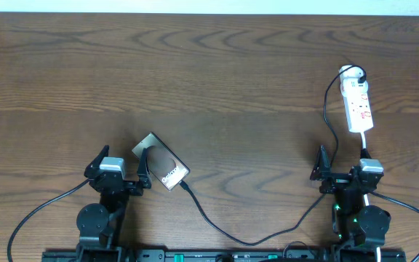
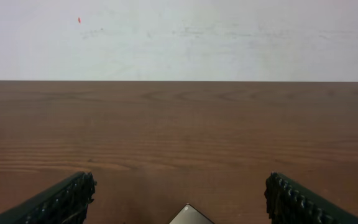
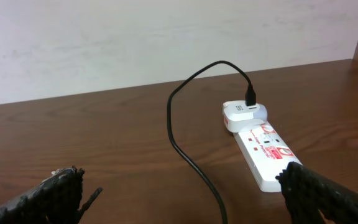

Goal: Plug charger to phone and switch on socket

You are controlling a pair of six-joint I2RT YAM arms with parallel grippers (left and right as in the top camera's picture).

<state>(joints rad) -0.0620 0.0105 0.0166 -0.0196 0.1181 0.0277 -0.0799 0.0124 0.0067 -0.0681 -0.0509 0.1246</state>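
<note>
The bronze-brown phone (image 1: pixel 161 164) lies tilted on the table, and one corner of it shows in the left wrist view (image 2: pixel 189 216). The black charger cable (image 1: pixel 246 241) runs from the phone's lower right end, loops along the front edge and rises to a white adapter on the far end of the socket strip (image 1: pixel 358 103). The tip meets the phone's end; I cannot tell if it is seated. My left gripper (image 1: pixel 119 163) is open and empty just left of the phone. My right gripper (image 1: pixel 342 166) is open and empty, in front of the strip (image 3: pixel 263 149), with the cable (image 3: pixel 185 149) between its fingers.
The strip's white cord (image 1: pixel 365 142) runs from the strip's near end towards the right arm. A white wall (image 3: pixel 135 43) stands behind the table's far edge. Bare brown wood (image 1: pixel 209 65) covers the back and middle.
</note>
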